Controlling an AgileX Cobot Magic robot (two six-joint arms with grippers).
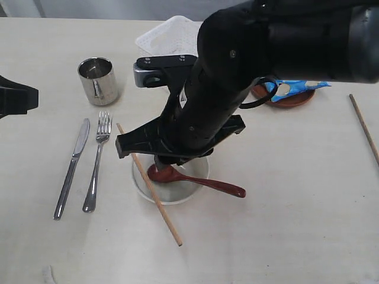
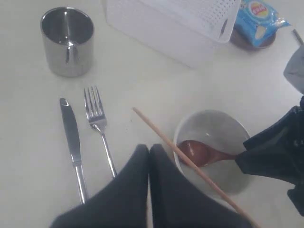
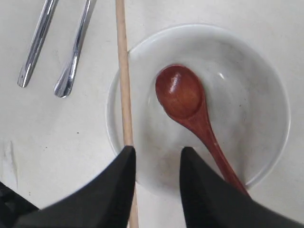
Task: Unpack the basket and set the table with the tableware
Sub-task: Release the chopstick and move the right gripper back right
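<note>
dark red spoon (image 3: 181, 95) is lying inside the off-white bowl (image 3: 254, 80) at the middle of the table (image 1: 284, 231), and a wooden chopstick (image 3: 122, 71) is crossing the bowl's left rim. right pincer (image 3: 156, 156) is hovering above, released and empty. left pincer (image 2: 149, 153) is hanging clenched at the left side.

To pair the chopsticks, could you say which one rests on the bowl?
The chopstick beside the fork, crossing the bowl; the other chopstick lies far right.
</note>
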